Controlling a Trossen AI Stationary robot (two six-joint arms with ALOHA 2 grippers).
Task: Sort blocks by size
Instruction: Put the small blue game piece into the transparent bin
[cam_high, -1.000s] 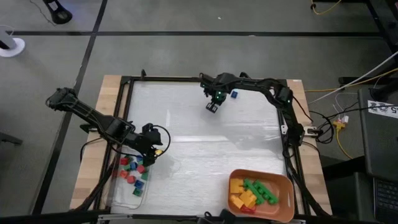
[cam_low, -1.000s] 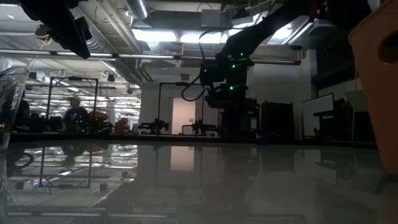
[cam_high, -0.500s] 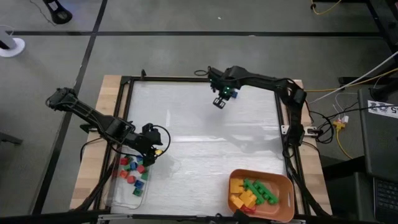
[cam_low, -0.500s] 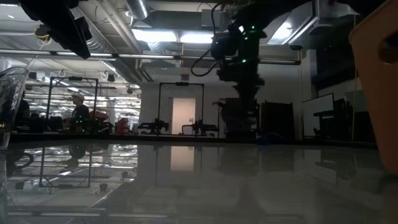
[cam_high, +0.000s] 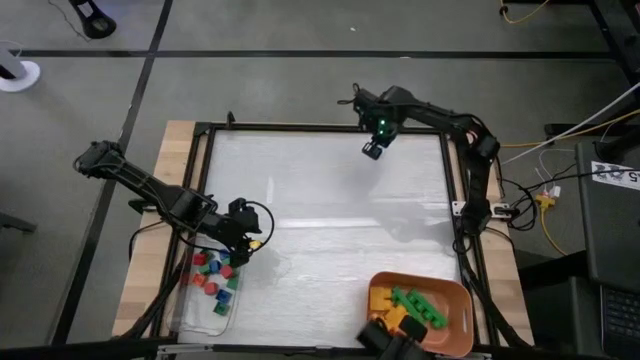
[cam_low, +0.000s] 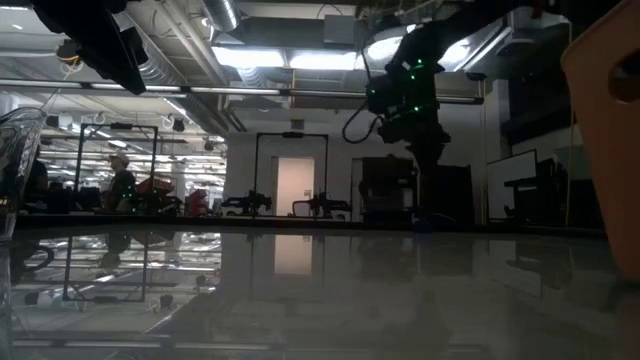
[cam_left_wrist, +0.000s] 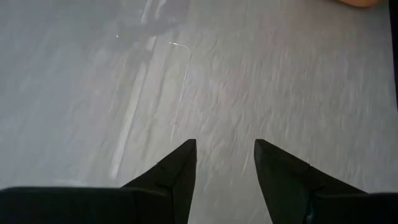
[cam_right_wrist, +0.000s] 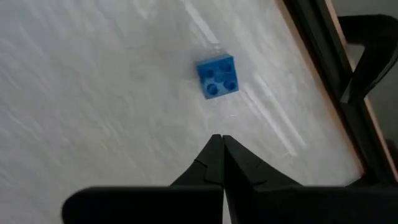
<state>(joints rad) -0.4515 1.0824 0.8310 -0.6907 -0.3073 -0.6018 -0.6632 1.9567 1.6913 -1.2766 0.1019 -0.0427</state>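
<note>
**Right arm repositioned at far edge; blue block not yet taken**

Since the earlier high view, the right gripper (cam_high: 372, 149) has travelled from mid-bench toward the far right corner, and a dark object now intrudes at the near edge beside the orange bin (cam_high: 455, 296); its identity cannot be determined.

Right gripper: fingers pressed fully together, holding nothing. In the right wrist view a single blue block (cam_right_wrist: 217, 76), square with four studs and no long axis to speak of, lies on the bench (cam_high: 320, 210) directly ahead of the fingertips, apart from them, close to the black frame rail. In the inspector's judgement the fingers must part before any descent onto it.

Left gripper (cam_high: 243, 240): hovering at the near left, just beside the clear tray (cam_high: 190, 315) holding small red, green and blue blocks (cam_high: 212, 280). Its fingers (cam_left_wrist: 177, 168) stand moderately apart with only bare bench between them. The right arm is plainly nearer the blue block.

Longer yellow and green bricks (cam_high: 405, 306) sit in the orange bin, partly covered by the dark object. The low view shows no block clearly.
</note>
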